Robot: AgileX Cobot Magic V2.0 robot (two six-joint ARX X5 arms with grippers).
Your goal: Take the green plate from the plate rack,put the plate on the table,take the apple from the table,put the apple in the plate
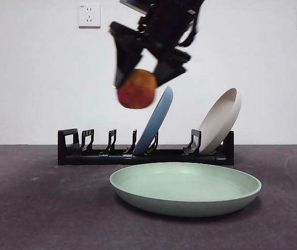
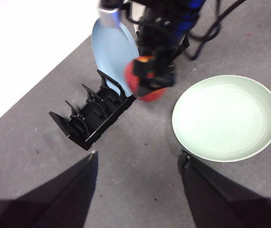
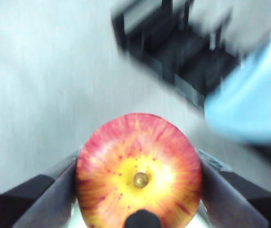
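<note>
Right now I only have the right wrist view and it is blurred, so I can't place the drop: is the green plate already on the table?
Observer: Yes. The green plate lies flat on the table, in front of the plate rack.
Operator: Is the apple over it?
Observer: Not quite. In the front view the apple, in the right gripper, hangs high, above the plate's edge and the rack.
Operator: Anything in the rack?
Observer: A blue plate and a beige plate lean in its slots.
Operator: And the left gripper?
Observer: The left gripper is open, holding nothing.
</note>
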